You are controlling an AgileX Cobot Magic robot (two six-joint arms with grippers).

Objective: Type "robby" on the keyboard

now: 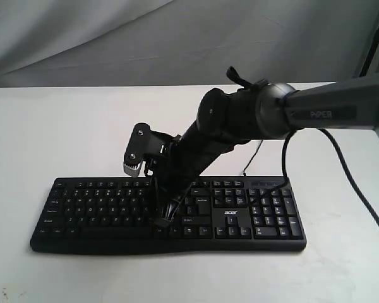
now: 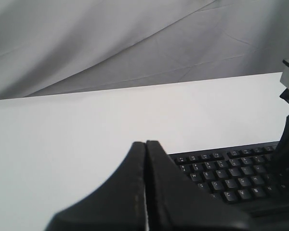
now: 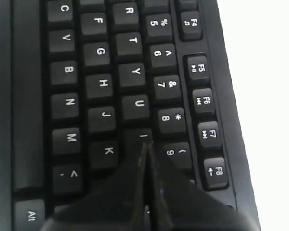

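Observation:
The black keyboard [image 1: 95, 205] with its white "acer" logo lies across the front of the white table. My right arm reaches over its middle, and my right gripper [image 1: 156, 197] points down at the letter keys. In the right wrist view this gripper [image 3: 145, 144] is shut and empty. Its tip sits at the edge of the I key [image 3: 143, 135], beside K and 9, and covers the key after I on the keyboard [image 3: 101, 82]. My left gripper [image 2: 145, 143] is shut and empty, and it stays off the left end of the keyboard [image 2: 231, 178]. It does not show in the exterior view.
The keyboard's thin black cable [image 1: 252, 158] runs back from its far edge. The right arm's own cable [image 1: 350, 183] hangs over the table [image 1: 50, 126] on the right. A grey cloth backdrop [image 1: 114, 38] stands behind the table.

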